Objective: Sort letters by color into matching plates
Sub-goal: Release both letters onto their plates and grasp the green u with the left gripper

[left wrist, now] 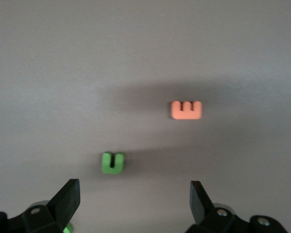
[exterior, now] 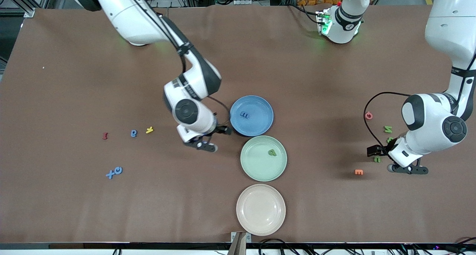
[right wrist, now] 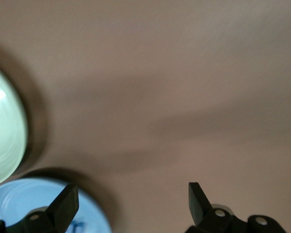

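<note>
The left arm hides part of the green letters [exterior: 388, 128]; its wrist view shows one green letter [left wrist: 113, 162] clearly, left gripper [left wrist: 135, 199] spread empty above; right gripper [right wrist: 133, 201] gapes empty beside the blue plate [exterior: 260, 108], where a blue letter [exterior: 244, 114] lies.

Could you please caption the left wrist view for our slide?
Open left gripper over the table, with a green letter and an orange letter lying apart.

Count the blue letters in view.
4: one in the blue plate at; one between the red and yellow letters; two touching, nearest the front camera, toward the right arm's end.
</note>
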